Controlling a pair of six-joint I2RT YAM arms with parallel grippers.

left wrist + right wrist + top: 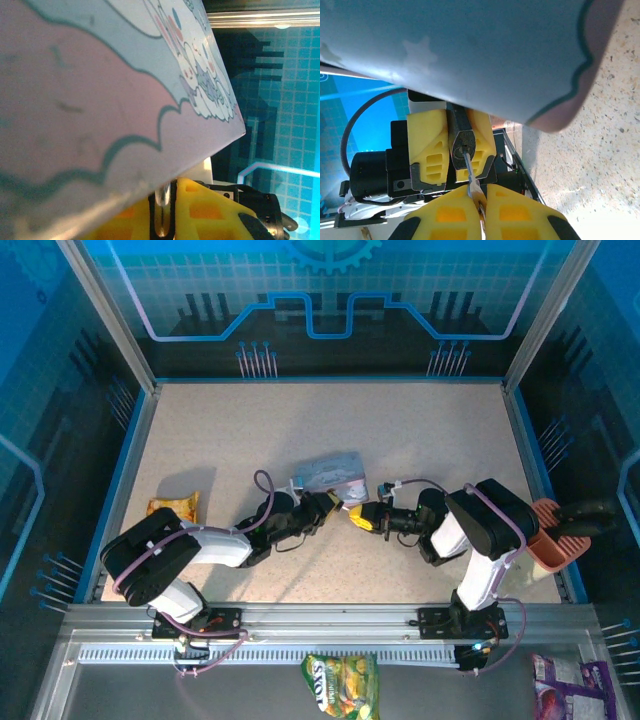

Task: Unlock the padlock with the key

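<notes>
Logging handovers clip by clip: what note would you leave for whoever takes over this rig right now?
Left tool: shut on the padlock, at the edge of the lilac tin.
Right tool: shut on the key.
Done: both things are gripped, and the key tip sits at the keyhole, apparently started in.
Left: seat the key fully, turn it, and free the shackle, which is hidden here.

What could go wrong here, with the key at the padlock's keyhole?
The right gripper pinches only the end of the thin key, so the key may slip or twist between the pads when turned. The padlock, clamped in the left gripper, sits right at the edge of the cartoon-printed tin; a turn may drag the tin or pull the key out of line.
</notes>
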